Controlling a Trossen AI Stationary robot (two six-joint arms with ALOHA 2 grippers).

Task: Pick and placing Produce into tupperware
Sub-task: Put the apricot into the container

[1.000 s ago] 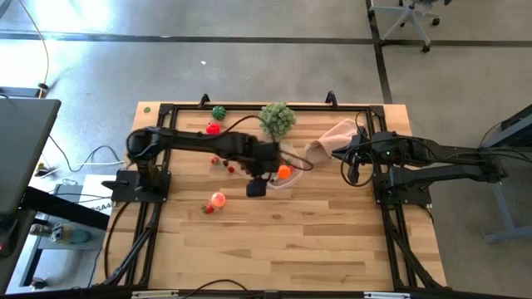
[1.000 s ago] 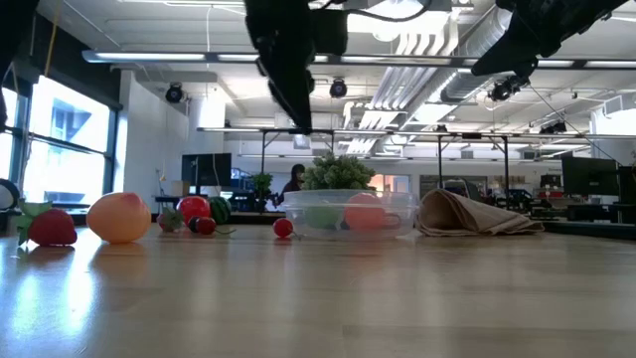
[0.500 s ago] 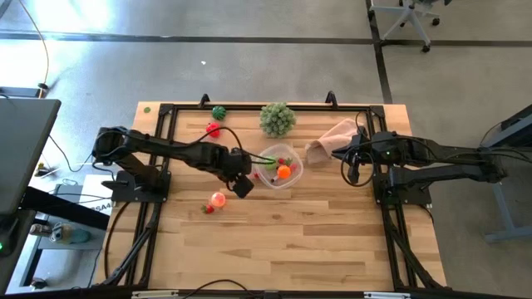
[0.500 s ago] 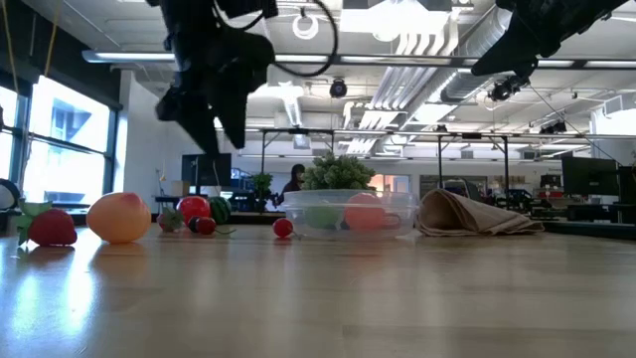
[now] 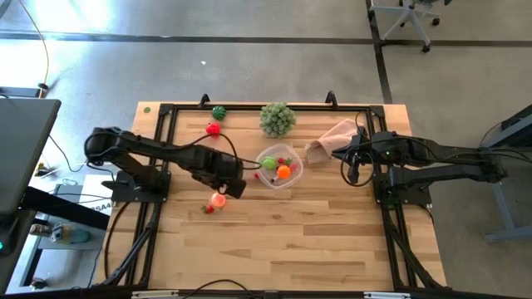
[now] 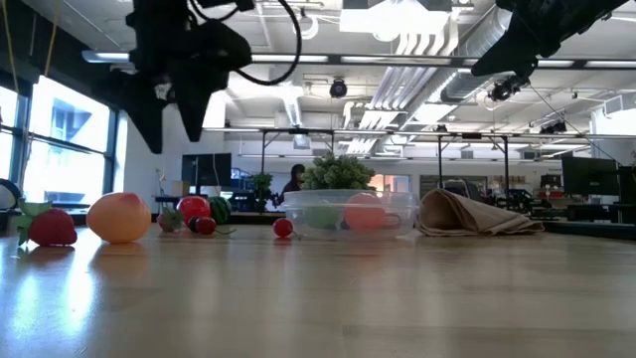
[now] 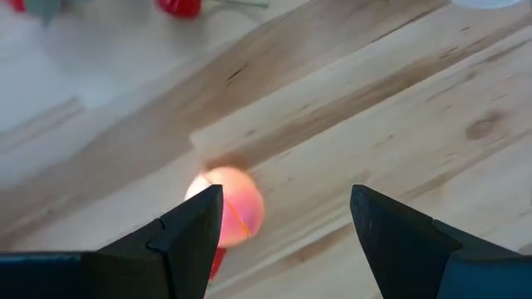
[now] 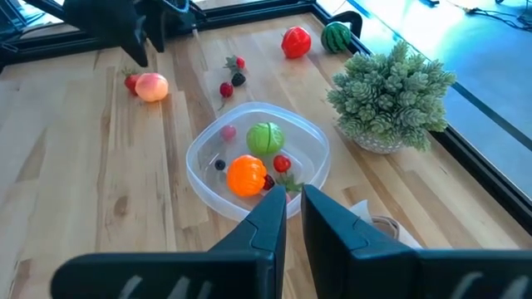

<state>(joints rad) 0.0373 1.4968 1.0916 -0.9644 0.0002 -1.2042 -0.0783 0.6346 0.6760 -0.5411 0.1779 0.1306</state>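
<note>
The left gripper (image 5: 233,184), its fingers spread apart and empty, hangs above the wooden table (image 5: 316,241), just over a peach-coloured fruit (image 5: 218,199); the left wrist view shows that fruit (image 7: 233,214) lying on the wood between the two dark fingers (image 7: 195,232), not yet grasped. A small red strawberry (image 5: 207,209) lies touching or just beside the peach. Nearby, toward the table's middle, sits the tupperware (image 5: 279,166), a round clear container. It already holds several pieces of produce: an orange fruit (image 8: 246,176), a bright green ball (image 8: 265,137), a small red piece (image 8: 282,164) and a small pink one (image 8: 228,131). Small red and dark berries (image 8: 230,79) lie on the wood between the left gripper and the container. Farther back, near the table's edge, rest a red pepper-like piece (image 5: 213,129) and a dark green melon (image 5: 219,112). A pale green leafy ball (image 5: 278,119) stands just behind the container, and a pink cloth (image 5: 331,139) lies beside it. The right gripper (image 5: 352,163) waits over the table's right side, fingers nearly closed on nothing. The task looks partly done: some produce is in, while the peach, strawberry, berries, pepper and melon are left. No brands, labels or writing can be read.
</note>
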